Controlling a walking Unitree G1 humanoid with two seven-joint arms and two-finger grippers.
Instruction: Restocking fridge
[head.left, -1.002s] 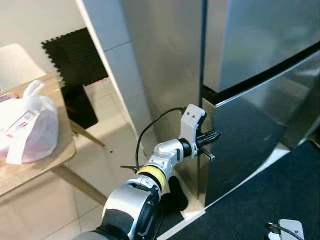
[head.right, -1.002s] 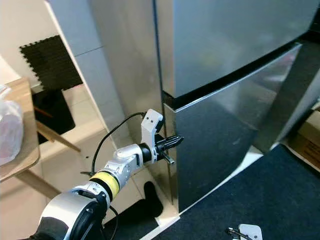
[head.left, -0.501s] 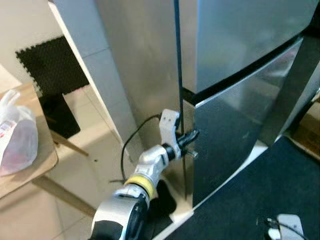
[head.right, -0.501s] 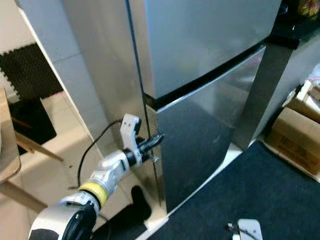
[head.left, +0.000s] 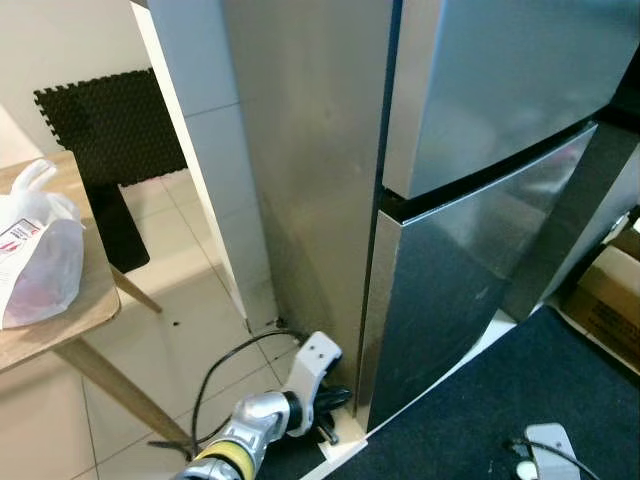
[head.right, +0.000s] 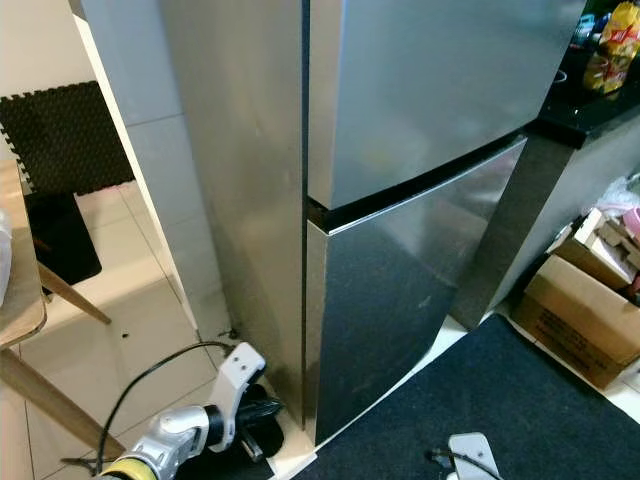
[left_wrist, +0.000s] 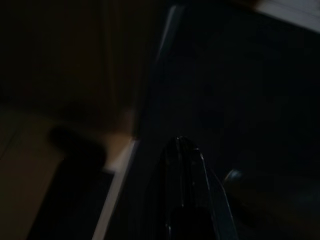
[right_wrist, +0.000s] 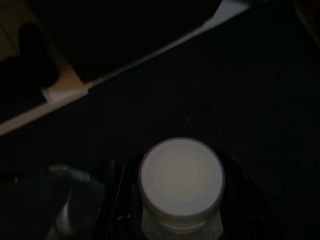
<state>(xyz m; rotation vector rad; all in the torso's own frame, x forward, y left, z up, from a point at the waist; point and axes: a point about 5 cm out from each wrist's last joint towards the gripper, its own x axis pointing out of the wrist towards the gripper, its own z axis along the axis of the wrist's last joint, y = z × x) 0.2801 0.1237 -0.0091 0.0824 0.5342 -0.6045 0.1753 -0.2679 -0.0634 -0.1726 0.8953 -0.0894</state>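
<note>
Head views: the left gripper (head.left: 335, 402) is hanging low by the closed fridge (head.left: 470, 150) bottom corner, open tile floor (head.left: 180, 290) beside it. Left wrist: fingers (left_wrist: 182, 165) looking clenched together. Right wrist: right gripper (right_wrist: 180, 200) is grasping a white-capped bottle (right_wrist: 181, 180) over the dark mat (right_wrist: 225, 90).

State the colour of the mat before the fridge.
Dark navy mat; right eye view.

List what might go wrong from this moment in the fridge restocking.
1. Both fridge doors are shut and the left gripper sits low by the fridge's bottom corner, so a pull from there may find no edge to catch.
2. The right gripper is shut on a white-capped container; a bump could loosen it.
3. The black cable loops near the table leg and might snag.
</note>
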